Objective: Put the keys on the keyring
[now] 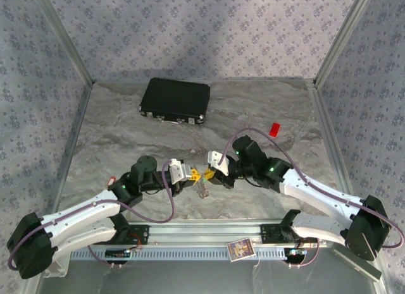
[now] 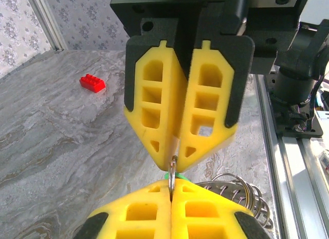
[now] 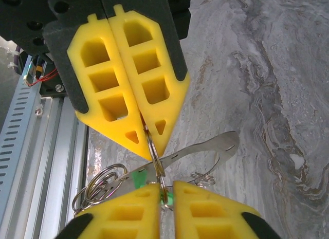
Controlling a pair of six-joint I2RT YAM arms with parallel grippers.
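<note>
Threading step: left tool (image 2: pixel 171 191) clenches the keyring (image 2: pixel 172 172), right tool (image 3: pixel 165 192) nips it by the green key (image 3: pixel 136 178); next, seemingly, working that key on.

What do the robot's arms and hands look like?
The left arm and right arm are white tubes with black joints, each trailing a purple cable. The left hand and right hand have black backs and chunky yellow fingers with window-like holes.
</note>
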